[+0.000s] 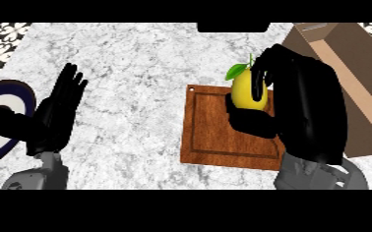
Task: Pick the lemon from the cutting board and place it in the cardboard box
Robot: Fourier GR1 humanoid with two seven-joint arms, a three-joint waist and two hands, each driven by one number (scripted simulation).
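A yellow lemon [245,92] with a green leaf is held by my right hand [305,103], whose fingers and thumb curl round it over the far right part of the wooden cutting board [218,132]. The cardboard box [341,54] stands open at the right, just beyond that hand. My left hand [54,113] rests open at the left, fingers up, away from the board.
A dark blue and white plate [15,96] sits at the left edge, partly behind the left hand. The counter [138,64] is grey-white marble. A dark object [232,26] shows at the far edge, top centre.
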